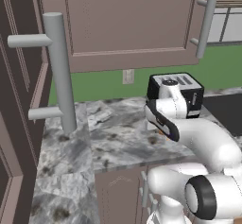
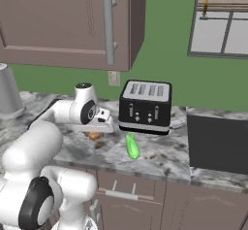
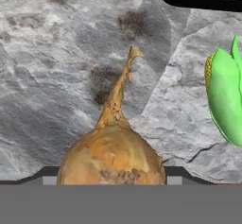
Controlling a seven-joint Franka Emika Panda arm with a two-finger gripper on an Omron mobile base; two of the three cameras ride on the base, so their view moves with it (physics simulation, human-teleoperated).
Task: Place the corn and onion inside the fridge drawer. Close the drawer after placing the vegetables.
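We have the gripper [image 2: 99, 129] low over the marble counter [image 1: 113, 138], right above the onion [image 3: 112, 154]. In the hand view the bulb sits at the bottom centre with its thin stem pointing away from us, and the two dark finger tips show at its left and right flanks. That suggests the jaws stand apart around it, but we cannot tell whether the pads are already pressing on the skin, so we treat the grasp as not proven.

The step in hand, as we judge it, is picking up the onion. To do it well we want the widest part of the bulb centred between the pads, not the tapering neck, since a round glossy bulb may squirt out if we pinch it high or off centre. We should close gently, then lift straight up before swinging away.

The corn [image 2: 131, 146] lies on the counter near the onion but apart from it, in front of the black toaster [image 2: 145, 106]; in the hand view its green husk sits at the right edge. We should keep the fingers from brushing it on the way up, so it stays where we can find it for the second trip.

The fridge drawer is somewhere we must drive to, so a firm hold matters: the base will move and the arm will swing widely with the onion in hand. A tall cabinet handle [image 1: 59, 72] stands close on the left, and we should keep the elbow clear of it when turning.
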